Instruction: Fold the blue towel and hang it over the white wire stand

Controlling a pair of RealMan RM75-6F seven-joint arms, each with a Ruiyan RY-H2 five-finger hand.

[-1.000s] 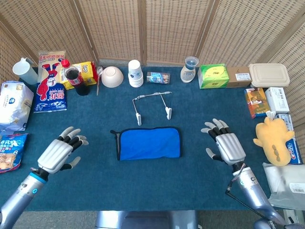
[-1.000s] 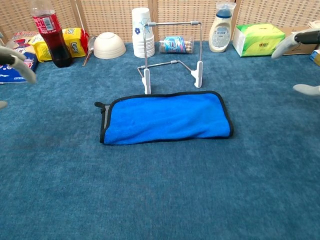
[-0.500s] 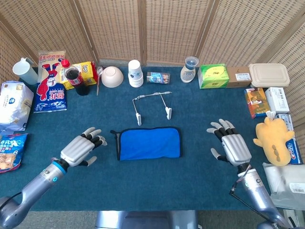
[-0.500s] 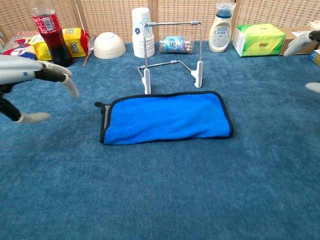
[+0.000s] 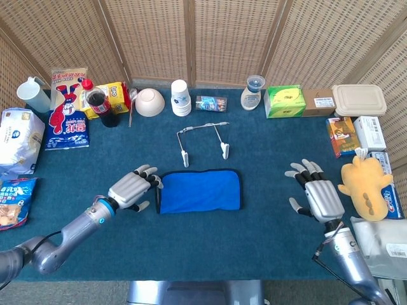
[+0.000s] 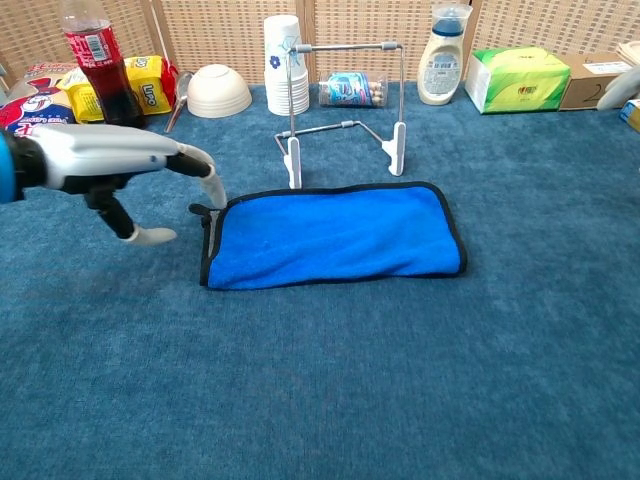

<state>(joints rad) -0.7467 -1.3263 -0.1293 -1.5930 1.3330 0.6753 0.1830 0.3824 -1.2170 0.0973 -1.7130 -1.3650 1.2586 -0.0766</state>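
**Towel flat, hands empty**

Table (image 5: 203, 248): blue cloth surface.
Towel (image 5: 200, 190): blue, folded flat, centre of table, just in front of the stand.
Stand (image 5: 203, 141): white wire, upright, bare, just behind towel.
Left hand (image 5: 131, 189): at towel's left edge, fingers spread, fingertips (image 6: 212, 188) at the corner, holding nothing.
Right hand (image 5: 318, 198): well right of towel, fingers spread, empty.

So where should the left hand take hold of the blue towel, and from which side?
Probably at the towel's left short edge, coming in from the left. The towel lies flat with its small hanging loop at that end, and the left hand is right beside it with fingers spread, holding nothing. Pinching a corner there would let it lift and fold across toward the right end.
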